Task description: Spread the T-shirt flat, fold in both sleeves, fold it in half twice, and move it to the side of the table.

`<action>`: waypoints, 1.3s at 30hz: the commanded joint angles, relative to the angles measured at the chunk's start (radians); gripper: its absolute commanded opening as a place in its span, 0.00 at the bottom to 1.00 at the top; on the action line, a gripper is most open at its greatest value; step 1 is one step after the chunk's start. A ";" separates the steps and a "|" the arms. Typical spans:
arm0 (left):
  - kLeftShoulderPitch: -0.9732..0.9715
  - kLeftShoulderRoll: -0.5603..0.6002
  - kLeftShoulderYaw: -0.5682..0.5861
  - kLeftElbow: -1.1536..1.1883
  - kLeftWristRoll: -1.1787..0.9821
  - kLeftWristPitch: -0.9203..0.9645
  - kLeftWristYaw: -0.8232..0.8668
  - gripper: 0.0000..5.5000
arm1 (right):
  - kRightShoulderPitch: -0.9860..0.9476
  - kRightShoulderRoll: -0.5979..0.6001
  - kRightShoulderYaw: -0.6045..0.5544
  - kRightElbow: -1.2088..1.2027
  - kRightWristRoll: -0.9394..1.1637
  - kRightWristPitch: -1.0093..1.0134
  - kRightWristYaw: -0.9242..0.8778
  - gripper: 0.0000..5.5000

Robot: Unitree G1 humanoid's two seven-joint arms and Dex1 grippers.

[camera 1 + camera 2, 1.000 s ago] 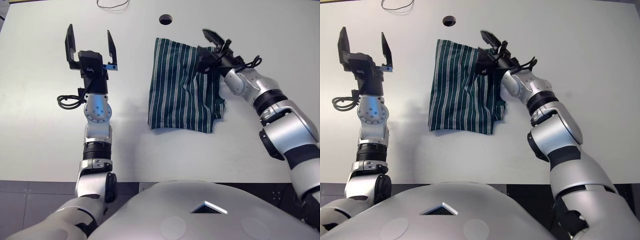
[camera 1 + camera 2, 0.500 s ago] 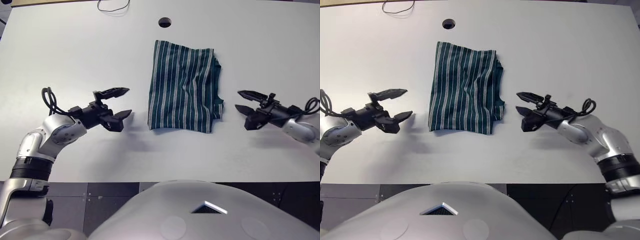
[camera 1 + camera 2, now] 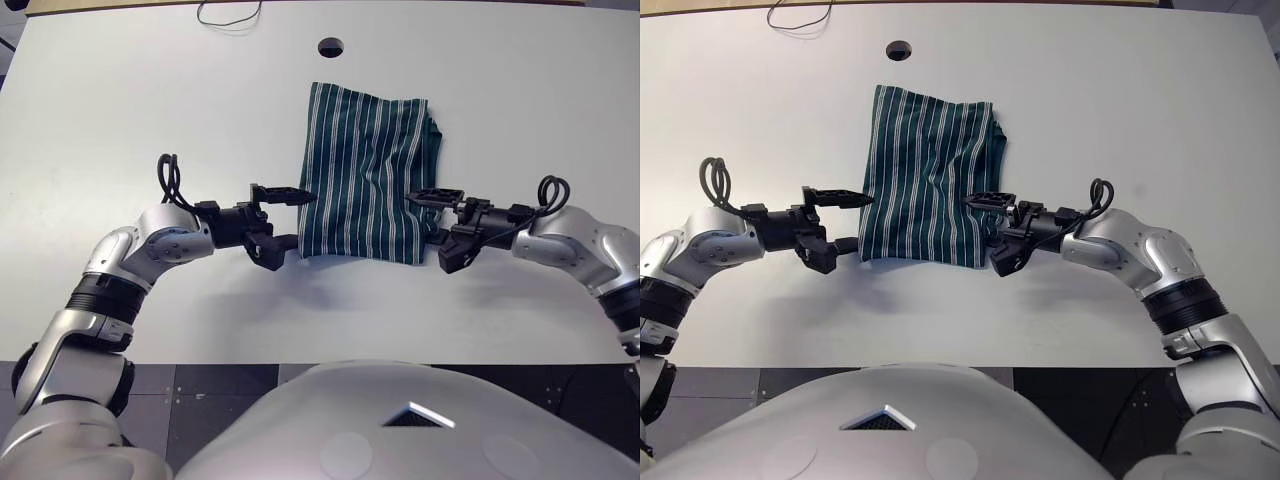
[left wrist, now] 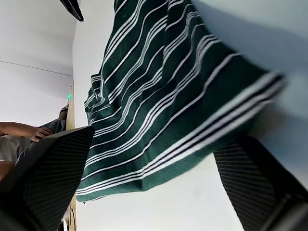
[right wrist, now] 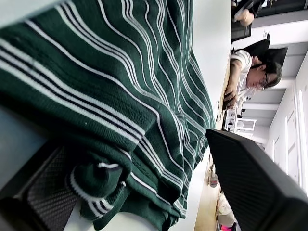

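The T-shirt (image 3: 365, 170) lies folded into a thick rectangle on the white table (image 3: 120, 120), a little right of the middle and towards the far side, its green and white stripes running away from me. Its right side is bunched into rumpled layers, while the left side and the near edge lie fairly straight. I have my left pincer (image 3: 300, 218) low over the table at the shirt's near left corner, pointing right. It is spread wide and grips nothing. My left wrist view shows the striped corner lying in the gap between its two black pads. My right pincer (image 3: 432, 228) is at the near right corner, pointing left towards the other one. It is parted just as widely and also holds nothing. My right wrist view shows the thick, rolled corner of the shirt inside its gap. I cannot tell whether either pincer touches the cloth. Both forearms reach in from the sides, close above the table, with the shirt's near edge between the two pincers. Beyond the shirt there is a round dark hole (image 3: 330, 46) in the table, and a thin cable (image 3: 228, 12) loops at the far edge.
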 commanded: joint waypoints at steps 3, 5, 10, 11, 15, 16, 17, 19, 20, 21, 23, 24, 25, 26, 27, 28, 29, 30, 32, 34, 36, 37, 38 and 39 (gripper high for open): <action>-0.022 -0.010 -0.088 0.128 0.117 -0.029 -0.011 0.80 | 0.002 0.028 0.032 0.087 -0.058 -0.001 0.027 0.77; -0.029 -0.014 -0.101 0.142 0.120 -0.052 0.000 0.74 | -0.006 0.045 0.025 0.104 -0.063 0.002 0.005 0.77; -0.050 -0.031 -0.127 0.175 0.136 -0.085 0.027 0.58 | -0.039 0.107 0.029 0.175 -0.067 0.004 -0.043 0.63; -0.058 -0.039 -0.129 0.186 0.144 -0.086 0.039 0.54 | -0.040 0.117 0.030 0.181 -0.063 0.001 -0.047 0.59; -0.090 -0.060 -0.139 0.239 0.172 -0.100 0.087 0.42 | -0.032 0.122 0.039 0.180 -0.060 -0.018 -0.044 0.45; -0.094 -0.061 -0.142 0.247 0.176 -0.104 0.096 0.38 | -0.032 0.122 0.040 0.180 -0.059 -0.021 -0.045 0.41; -0.097 -0.062 -0.144 0.256 0.179 -0.107 0.104 0.35 | -0.035 0.123 0.041 0.183 -0.060 -0.024 -0.046 0.38; -0.104 -0.065 -0.149 0.272 0.182 -0.111 0.116 0.27 | -0.038 0.124 0.042 0.189 -0.062 -0.026 -0.050 0.30; -0.106 -0.067 -0.151 0.281 0.179 -0.113 0.121 0.24 | -0.038 0.123 0.040 0.190 -0.060 -0.027 -0.051 0.26; -0.109 -0.070 -0.153 0.291 0.179 -0.115 0.127 0.22 | -0.038 0.119 0.036 0.191 -0.058 -0.027 -0.053 0.23; -0.110 -0.075 -0.152 0.307 0.176 -0.120 0.137 0.17 | -0.030 0.103 0.021 0.187 -0.046 -0.030 -0.055 0.16; -0.109 -0.076 -0.152 0.312 0.175 -0.122 0.142 0.14 | -0.025 0.095 0.013 0.184 -0.036 -0.035 -0.055 0.12; -0.107 -0.076 -0.150 0.316 0.174 -0.124 0.147 0.12 | -0.018 0.086 0.006 0.179 -0.025 -0.041 -0.053 0.10; -0.102 -0.074 -0.148 0.318 0.172 -0.126 0.151 0.10 | -0.011 0.078 -0.003 0.175 -0.013 -0.044 -0.052 0.07; -0.097 -0.071 -0.146 0.320 0.168 -0.128 0.156 0.08 | -0.008 0.073 -0.009 0.172 -0.007 -0.047 -0.050 0.04; -0.089 -0.067 -0.143 0.319 0.165 -0.130 0.161 0.07 | -0.006 0.071 -0.015 0.171 -0.002 -0.046 -0.050 0.03; -0.081 -0.063 -0.140 0.314 0.160 -0.132 0.163 0.05 | -0.004 0.069 -0.022 0.170 0.001 -0.046 -0.049 0.02; -0.068 -0.056 -0.136 0.304 0.151 -0.135 0.163 0.04 | -0.001 0.064 -0.034 0.166 0.010 -0.044 -0.049 0.02; -0.045 -0.044 -0.129 0.287 0.139 -0.137 0.164 0.04 | 0.005 0.059 -0.053 0.157 0.023 -0.040 -0.050 0.02; -0.012 -0.033 -0.124 0.249 0.124 -0.138 0.163 0.04 | 0.017 0.058 -0.065 0.142 0.045 -0.040 -0.043 0.02; 0.049 -0.021 -0.119 0.165 0.069 -0.137 0.145 0.04 | 0.054 0.050 -0.071 0.099 0.104 -0.044 -0.008 0.02; 0.080 -0.014 -0.116 0.120 0.044 -0.130 0.137 0.04 | 0.075 0.045 -0.073 0.074 0.133 -0.043 0.011 0.02; 0.122 -0.005 -0.113 0.063 0.017 -0.115 0.130 0.04 | 0.109 0.033 -0.076 0.032 0.183 -0.034 0.040 0.02; 0.171 0.001 -0.106 0.002 -0.016 -0.091 0.127 0.04 | 0.147 0.017 -0.082 -0.020 0.228 -0.018 0.067 0.02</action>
